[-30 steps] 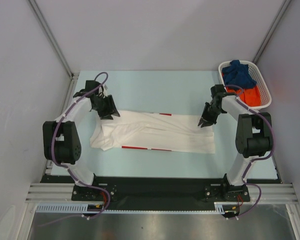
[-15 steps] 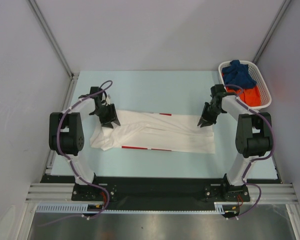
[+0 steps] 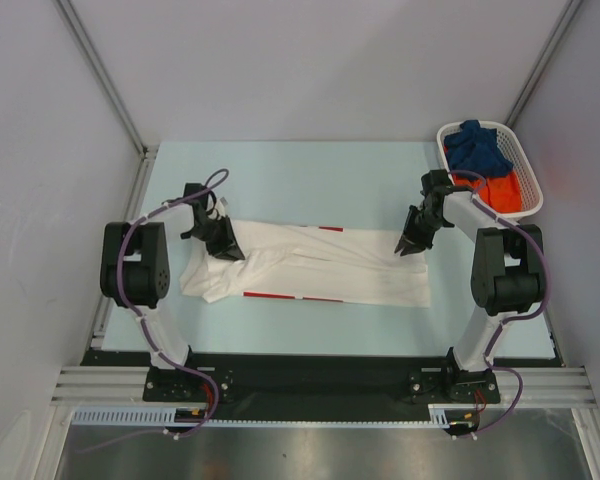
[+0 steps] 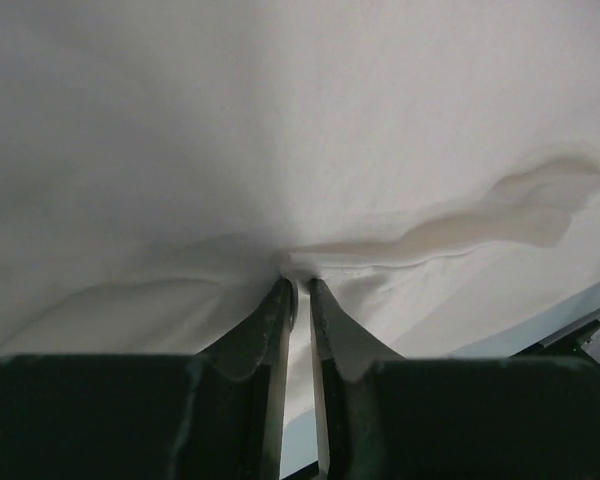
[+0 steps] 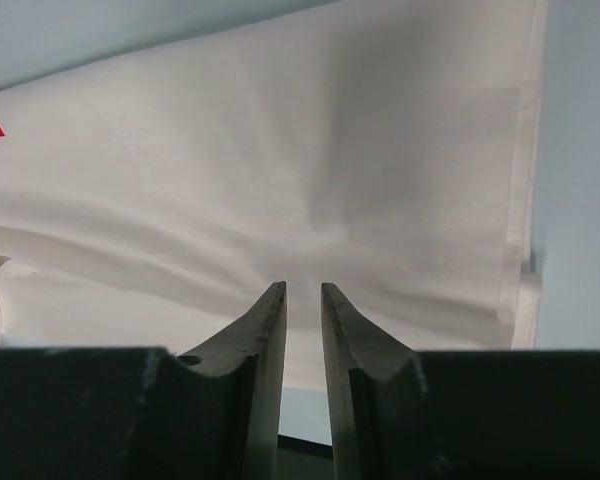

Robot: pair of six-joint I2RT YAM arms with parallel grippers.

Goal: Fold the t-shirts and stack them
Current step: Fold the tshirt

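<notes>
- My left jaws are clenched on a small pinched ridge of the white t-shirt in its rumpled left part. In the wrist view the cloth gathers right at the tips, with only a thin slit between them.
- My right jaws hover part open over the same shirt at its far right end. Creases fan out from the tips there, which I read as a mere touch at most, not a hold on the fabric.
- The shirt lies lengthwise on the tabletop between my two arms as a long band, with slivers of red print at its far and near edges.
- I judge the step in hand to be the next fold of this band.
- To do it well I should raise both ends together and level. The cloth between them should be just taut enough not to sag, and not so tight that it drags out of a grip.
- I should then carry the ends over in one arc, match edge to edge, and let go only once the fabric rests flat.
- The left pinch looks shallow, so a slow start is wise in case it slips.
- I cannot tell how many layers the left grip has caught.
- From above, my own wrists cover the tips.
- The left end of the shirt is rumpled, and its sleeve is hard to make out.
- The basket at the far right shows a dark blue shirt over an orange shirt. Whatever lies beneath them is hidden.
</notes>
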